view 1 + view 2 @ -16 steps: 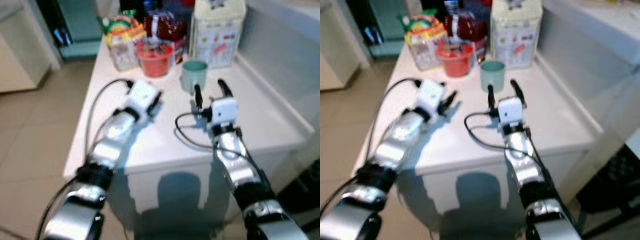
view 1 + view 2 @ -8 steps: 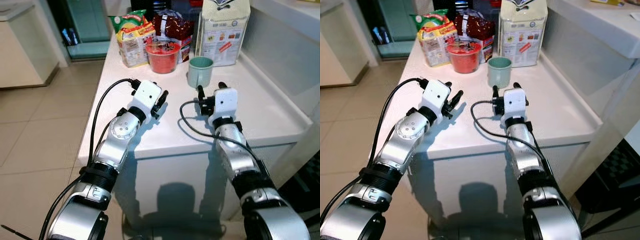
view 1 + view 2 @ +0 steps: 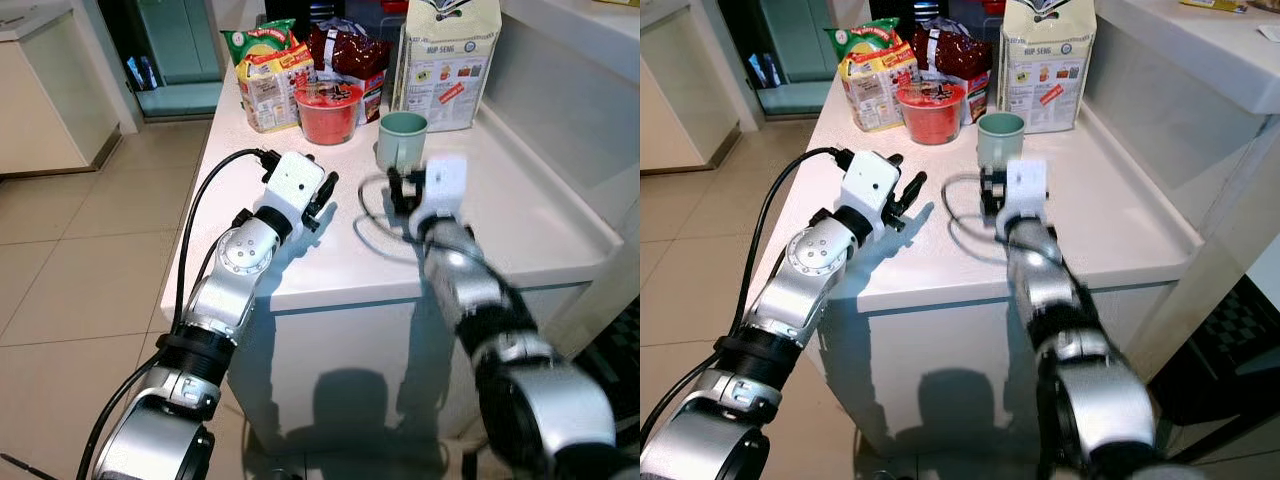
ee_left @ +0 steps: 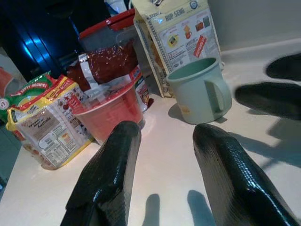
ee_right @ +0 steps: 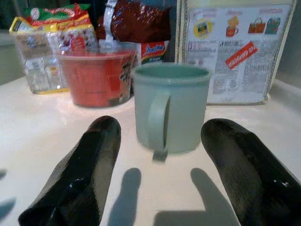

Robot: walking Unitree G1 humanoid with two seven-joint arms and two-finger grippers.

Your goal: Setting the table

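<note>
Counter (image 3: 330,255) w/ one green mug (image 5: 169,107), one red bowl (image 3: 326,110) — right gripper (image 5: 162,174) fingers open facing mug, left gripper (image 4: 162,174) open.

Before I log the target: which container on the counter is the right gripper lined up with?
The pale green mug, handle toward the right gripper, whose open fingers flank it. The red tub stands farther back, off to one side.

Mug (image 5: 170,109) is looking like matt pale-green plastic, smooth. Gripper fingers (image 4: 106,175) are showing glossy black, finely textured. Red tub (image 5: 96,77) is reading as translucent glossy plastic. Snack bags (image 4: 43,121) are shining like crinkly foil-plastic. Countertop (image 3: 520,215) is gleaming white, smooth. Arms (image 3: 240,255) are showing brushed silver metal.
</note>
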